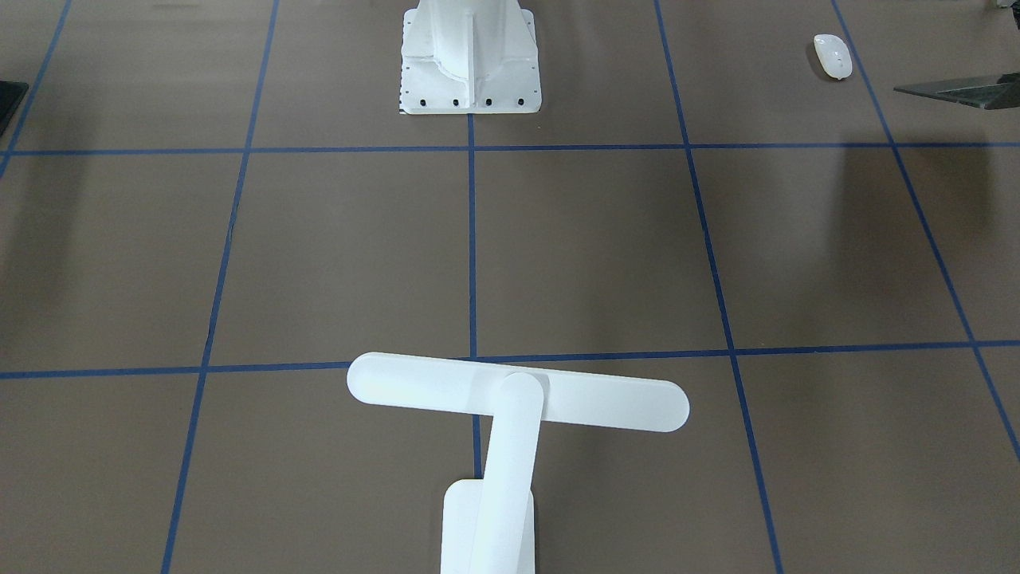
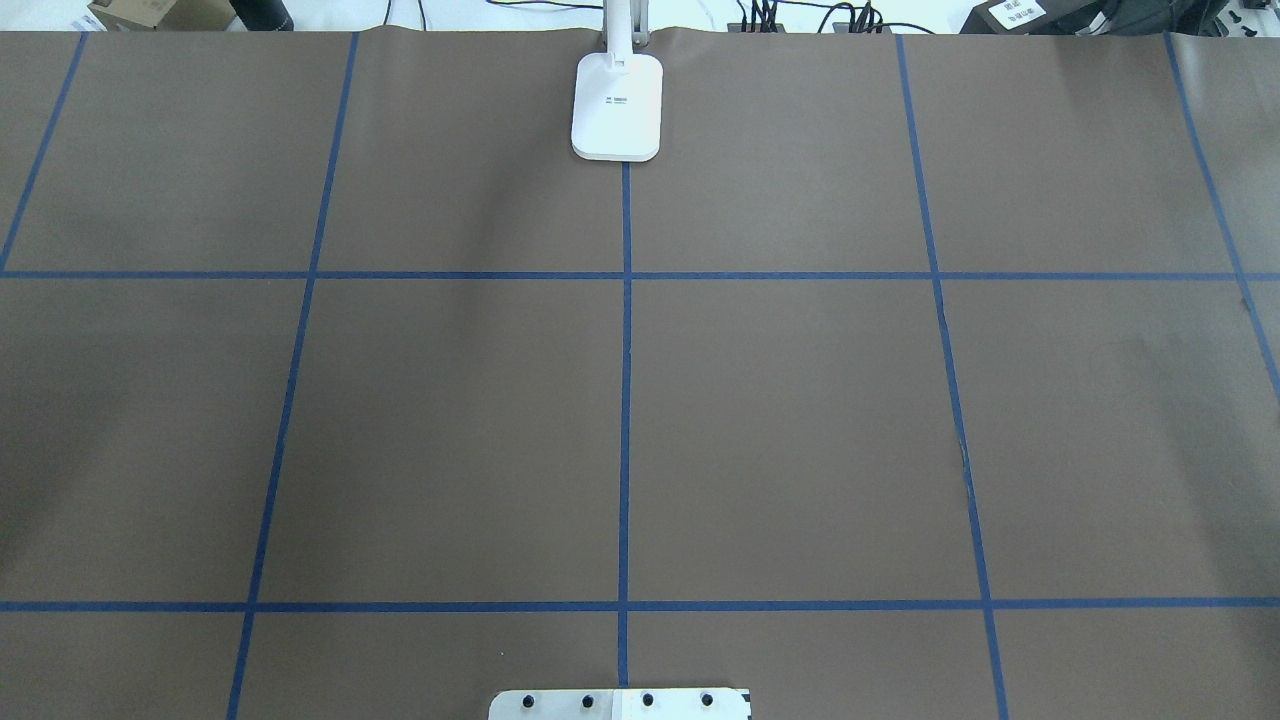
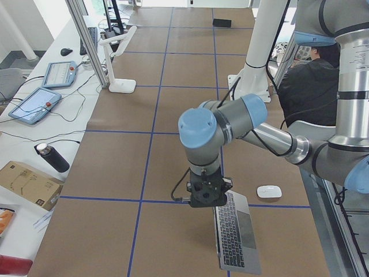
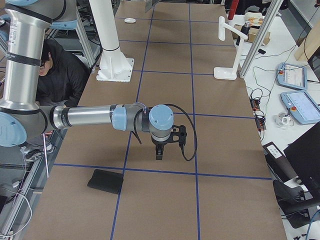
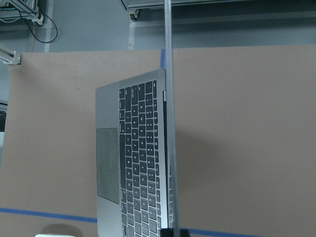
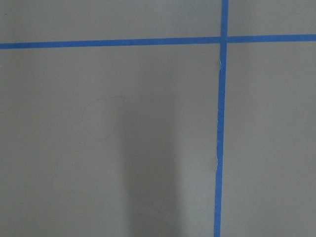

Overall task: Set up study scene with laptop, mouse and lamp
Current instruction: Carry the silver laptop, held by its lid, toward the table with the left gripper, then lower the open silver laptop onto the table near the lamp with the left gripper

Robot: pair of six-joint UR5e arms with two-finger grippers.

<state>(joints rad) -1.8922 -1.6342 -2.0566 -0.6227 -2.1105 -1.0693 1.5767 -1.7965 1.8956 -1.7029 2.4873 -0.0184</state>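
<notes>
Left wrist-mounted shows laptop [image 5: 131, 158], lid seemingly upright; overhead only lamp [image 2: 617, 105].

No legible text: small print on base of lamp [image 2: 617, 120] unreadable (too tiny); laptop [image 5: 133, 148] key legends blurred.

Laptop [image 5: 131, 158]: matt grey metal deck, black keys, smooth trackpad.
Mouse [image 1: 833, 56]: glossy white plastic.
Lamp [image 1: 518, 399]: smooth white plastic, satin sheen.
Table cover [image 2: 800, 430]: matt brown paper, faint creases.
Grid tape [image 2: 625, 400]: blue, matt.
</notes>
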